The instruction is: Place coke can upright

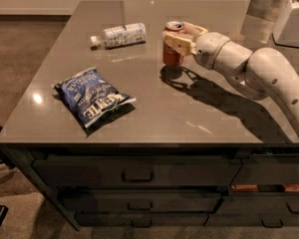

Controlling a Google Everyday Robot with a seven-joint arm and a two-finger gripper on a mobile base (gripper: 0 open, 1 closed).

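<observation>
The coke can [170,56] is a red can with a silver top. It stands upright at the far middle of the grey table [154,118], with its dark shadow just in front of its base. I cannot tell whether its base touches the tabletop. My gripper [176,37] comes in from the right on the white arm [249,68] and is opening around the can's upper half, with one cream finger [179,42] across its front.
A clear plastic bottle [118,35] with a white label lies on its side at the far left of the can. A blue chip bag [92,100] lies near the front left. A white appliance [293,19] stands at the far right. Drawers run below the front edge.
</observation>
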